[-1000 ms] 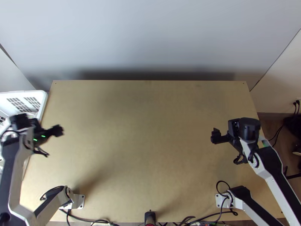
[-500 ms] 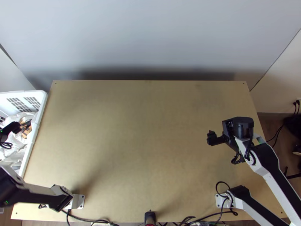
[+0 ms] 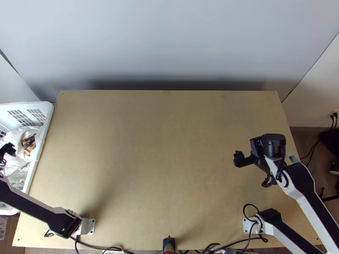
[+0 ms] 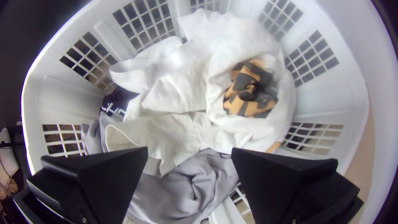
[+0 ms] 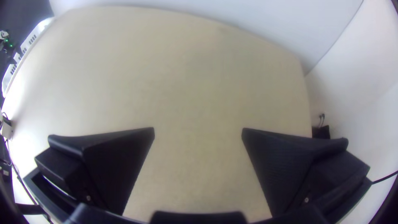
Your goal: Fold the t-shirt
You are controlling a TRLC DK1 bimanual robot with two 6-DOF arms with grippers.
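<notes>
Lying bunched in the basket [image 4: 331, 95] — left wrist view — grey cloth [image 4: 190, 186], white cloth [image 4: 186, 87].

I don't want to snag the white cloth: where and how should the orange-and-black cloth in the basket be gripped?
Probably by its bunched middle, from above: the orange-and-black cloth lies crumpled, with white cloth around its sides.

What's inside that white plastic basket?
The basket holds crumpled cloth: white pieces, grey cloth, something navy with white marks and an orange-and-black patterned piece nestled in white. Whatever lies beneath this top layer is covered.
</notes>
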